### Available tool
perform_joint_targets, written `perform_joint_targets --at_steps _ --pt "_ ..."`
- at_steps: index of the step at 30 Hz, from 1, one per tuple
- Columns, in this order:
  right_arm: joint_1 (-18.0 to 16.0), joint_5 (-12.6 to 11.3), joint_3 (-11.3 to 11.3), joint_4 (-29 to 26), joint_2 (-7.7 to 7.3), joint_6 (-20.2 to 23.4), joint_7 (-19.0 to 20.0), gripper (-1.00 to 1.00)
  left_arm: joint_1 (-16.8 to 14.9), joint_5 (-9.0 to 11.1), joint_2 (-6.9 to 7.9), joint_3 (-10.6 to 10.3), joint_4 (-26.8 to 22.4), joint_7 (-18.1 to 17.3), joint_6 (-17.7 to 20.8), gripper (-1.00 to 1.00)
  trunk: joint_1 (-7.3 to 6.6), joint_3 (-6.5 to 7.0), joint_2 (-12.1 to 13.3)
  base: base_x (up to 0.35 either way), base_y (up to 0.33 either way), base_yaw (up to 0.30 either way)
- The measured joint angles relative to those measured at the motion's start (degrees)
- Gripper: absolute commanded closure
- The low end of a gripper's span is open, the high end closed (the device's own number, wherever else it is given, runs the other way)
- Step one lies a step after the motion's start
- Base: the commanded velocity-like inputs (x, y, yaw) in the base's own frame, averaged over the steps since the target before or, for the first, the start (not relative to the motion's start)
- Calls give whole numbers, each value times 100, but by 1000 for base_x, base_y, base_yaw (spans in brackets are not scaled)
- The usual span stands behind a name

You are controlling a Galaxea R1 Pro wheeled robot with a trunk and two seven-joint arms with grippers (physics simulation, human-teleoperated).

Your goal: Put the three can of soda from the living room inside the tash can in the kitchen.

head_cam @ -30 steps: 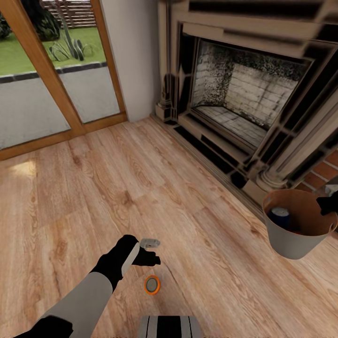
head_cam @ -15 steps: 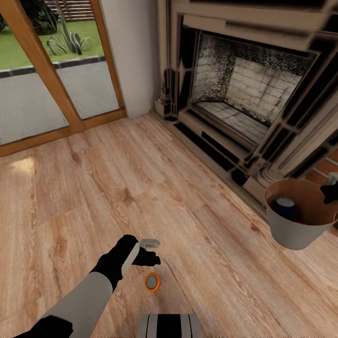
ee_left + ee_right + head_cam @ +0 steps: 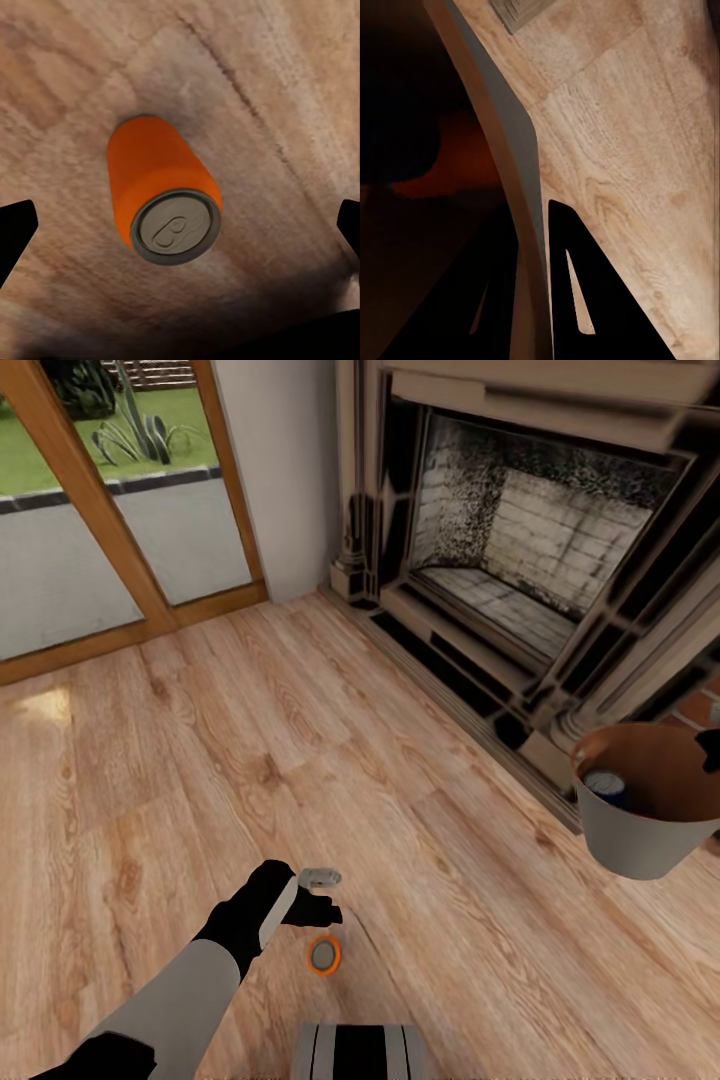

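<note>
An orange-red can of soda (image 3: 323, 956) (image 3: 161, 195) stands upright on the wood floor of the living room. My left gripper (image 3: 318, 895) (image 3: 180, 225) hangs open above it, its fingertips (image 3: 15, 229) spread wide on either side and not touching it. At the right edge my right gripper (image 3: 712, 750) (image 3: 531, 300) is shut on the rim of the tash can (image 3: 640, 815), one finger (image 3: 577, 292) outside the wall (image 3: 510, 142) and one inside. The bin hangs above the floor. A dark blue can (image 3: 605, 785) lies inside it.
An ornate fireplace (image 3: 520, 560) with a raised hearth edge runs along the right, close behind the bin. A wood-framed glass door (image 3: 120, 510) fills the far left wall. Bare wood floor (image 3: 250, 740) lies between them. My base (image 3: 360, 1052) shows at the bottom.
The whole picture has shifted slightly, so the camera has moved. The bin in my right gripper has risen a little and drifted right. The left gripper stays open over the orange can.
</note>
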Motion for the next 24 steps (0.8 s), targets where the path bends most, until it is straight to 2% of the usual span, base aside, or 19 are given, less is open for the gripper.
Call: perform_joint_targets --at_steps 5,6,11,17,22,24 --pt "-25 319 -1 -157 -9 5 321 100 0 -3 -1 5 0 0 -3 -100 110 -135 -199 0 0 0" --pt "-31 469 5 -237 -13 5 474 100 0 -3 -1 1 0 0 0 -100 132 -161 -239 0 0 0" --pt "-31 720 -1 -349 -16 3 720 100 0 -4 -1 4 0 2 -2 -100 242 -296 -439 0 0 0" --pt "-32 792 -7 -381 -24 4 813 100 0 -3 -1 7 0 0 -1 -100 242 -350 -441 0 0 0" --pt "-29 800 -16 -387 -30 12 826 100 0 -4 -3 7 0 0 1 -100 352 -485 -640 0 0 0" --pt "-30 809 -8 -391 -33 3 827 100 0 -3 -4 7 0 0 1 -100 352 -503 -642 0 0 0"
